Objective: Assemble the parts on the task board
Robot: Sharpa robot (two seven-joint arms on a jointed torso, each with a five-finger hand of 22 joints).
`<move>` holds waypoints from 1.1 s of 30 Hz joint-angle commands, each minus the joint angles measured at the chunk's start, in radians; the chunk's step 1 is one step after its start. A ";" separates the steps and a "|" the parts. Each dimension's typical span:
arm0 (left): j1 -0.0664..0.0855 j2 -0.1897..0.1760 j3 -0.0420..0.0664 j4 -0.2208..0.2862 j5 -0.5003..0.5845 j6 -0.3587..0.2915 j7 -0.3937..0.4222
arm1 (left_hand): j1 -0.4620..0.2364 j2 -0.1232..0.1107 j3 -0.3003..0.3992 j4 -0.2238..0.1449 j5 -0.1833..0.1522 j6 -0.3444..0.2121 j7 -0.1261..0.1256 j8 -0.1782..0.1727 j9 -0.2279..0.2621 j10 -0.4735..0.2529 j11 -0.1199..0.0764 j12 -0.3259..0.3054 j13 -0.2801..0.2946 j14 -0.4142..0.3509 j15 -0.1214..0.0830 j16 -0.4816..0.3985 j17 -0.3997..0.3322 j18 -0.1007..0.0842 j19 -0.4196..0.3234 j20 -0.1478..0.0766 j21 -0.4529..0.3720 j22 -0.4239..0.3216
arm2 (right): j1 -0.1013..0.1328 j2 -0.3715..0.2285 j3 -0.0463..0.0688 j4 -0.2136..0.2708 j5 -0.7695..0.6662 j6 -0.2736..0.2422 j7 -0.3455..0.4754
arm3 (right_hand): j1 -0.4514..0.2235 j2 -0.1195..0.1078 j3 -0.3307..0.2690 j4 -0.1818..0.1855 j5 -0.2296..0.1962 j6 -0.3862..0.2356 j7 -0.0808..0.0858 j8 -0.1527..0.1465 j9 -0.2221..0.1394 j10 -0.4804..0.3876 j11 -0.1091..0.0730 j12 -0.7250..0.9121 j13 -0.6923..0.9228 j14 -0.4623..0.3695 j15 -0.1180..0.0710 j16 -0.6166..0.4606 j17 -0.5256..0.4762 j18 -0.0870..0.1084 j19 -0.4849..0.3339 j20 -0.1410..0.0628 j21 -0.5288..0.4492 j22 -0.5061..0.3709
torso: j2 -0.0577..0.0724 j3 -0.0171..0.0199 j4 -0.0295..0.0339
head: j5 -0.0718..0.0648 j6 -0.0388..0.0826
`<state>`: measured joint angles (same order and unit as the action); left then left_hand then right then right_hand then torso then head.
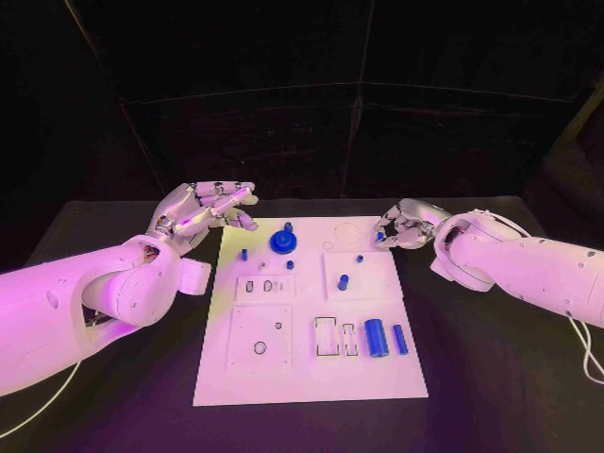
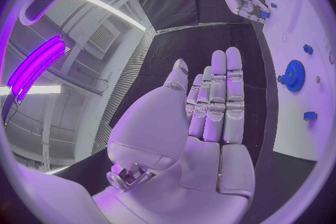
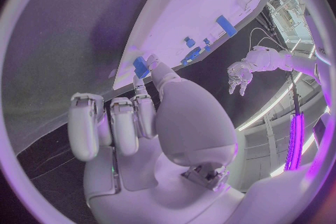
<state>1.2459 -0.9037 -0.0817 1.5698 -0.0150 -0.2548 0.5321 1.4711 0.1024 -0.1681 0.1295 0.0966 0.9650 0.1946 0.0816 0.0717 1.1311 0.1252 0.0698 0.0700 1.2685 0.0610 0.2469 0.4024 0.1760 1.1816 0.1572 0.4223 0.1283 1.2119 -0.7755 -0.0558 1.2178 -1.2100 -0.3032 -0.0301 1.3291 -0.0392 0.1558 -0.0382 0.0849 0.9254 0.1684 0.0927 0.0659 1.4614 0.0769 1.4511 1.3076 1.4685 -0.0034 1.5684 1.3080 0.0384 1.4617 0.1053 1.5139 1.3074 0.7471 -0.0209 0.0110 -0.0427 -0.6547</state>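
Board (image 1: pixel 309 377) white, mid-table, carrying one blue gear (image 1: pixel 283 242), one large cylinder (image 1: pixel 376 337) and several small blue pegs. Left hand (image 1: pixel 204 211) raised beside the far-left corner, fingers straight and apart, holding nothing. Right hand (image 1: pixel 400 227) at the far-right corner, pinching one small blue part (image 3: pixel 140 66) at the board's edge.

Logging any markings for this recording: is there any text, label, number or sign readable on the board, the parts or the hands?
None readable. The task board shows only outlines and holes, no lettering. The blue gear and the other blue parts carry no marks. The left hand and right hand show no label.
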 commanded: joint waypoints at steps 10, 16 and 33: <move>0.001 0.000 0.001 0.001 -0.004 0.005 0.005 | 0.001 0.010 -0.005 0.000 0.002 -0.001 0.006 -0.006 -0.001 0.001 0.008 -0.006 -0.002 -0.005 -0.001 0.006 0.001 0.003 -0.007 -0.001 0.005 0.001 | 0.002 -0.003 0.000 0.004 -0.002 -0.006 -0.015 | -0.004 -0.005 -0.002 0.001 0.005 -0.001 -0.001 0.000 0.001 0.025 0.002 -0.006 0.149 0.102 0.007 0.002 0.263 -0.010 0.052 0.002 0.002 0.123 | 0.000 -0.0001 -0.0003 | -0.002 -0.002; 0.001 0.002 0.001 0.001 -0.004 0.005 0.005 | 0.002 0.011 -0.005 0.000 0.002 -0.001 0.005 -0.006 -0.001 0.000 0.008 -0.006 -0.002 -0.006 -0.001 0.006 0.004 0.003 -0.008 -0.001 0.005 0.001 | 0.002 -0.006 0.000 0.008 -0.002 -0.005 -0.014 | -0.004 -0.003 -0.001 0.001 0.006 0.005 -0.002 0.005 0.003 0.025 0.002 -0.005 0.149 0.102 0.007 0.002 0.263 -0.010 0.052 0.002 0.002 0.123 | 0.000 0.0004 0.0002 | -0.002 -0.002; 0.001 0.003 0.001 0.001 -0.004 0.004 0.005 | 0.002 0.011 -0.005 0.000 0.002 -0.001 0.005 -0.006 -0.001 0.000 0.008 -0.006 -0.002 -0.006 -0.001 0.006 0.004 0.003 -0.008 -0.001 0.005 0.001 | 0.002 -0.007 0.000 0.011 -0.002 0.000 -0.013 | -0.010 0.005 0.003 0.003 0.010 0.033 -0.008 0.021 0.007 0.028 -0.003 -0.002 0.153 0.102 0.004 0.002 0.263 -0.010 0.052 0.000 0.003 0.124 | 0.000 -0.0004 0.0003 | -0.003 -0.004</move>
<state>1.2459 -0.9017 -0.0817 1.5689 -0.0150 -0.2551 0.5313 1.4711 0.1024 -0.1681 0.1295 0.0966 0.9650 0.1946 0.0816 0.0718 1.1311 0.1252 0.0698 0.0700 1.2686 0.0610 0.2469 0.4052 0.1759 1.1816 0.1572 0.4223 0.1281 1.2118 -0.7836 -0.0558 1.2260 -1.2107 -0.3030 -0.0445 1.3287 -0.0388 0.1558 -0.0382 0.0888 0.9510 0.1608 0.1095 0.0718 1.4614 0.0768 1.4470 1.3076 1.4685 -0.0035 1.5684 1.3076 0.0383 1.4617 0.1053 1.5139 1.3074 0.7471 -0.0211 0.0110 -0.0452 -0.6580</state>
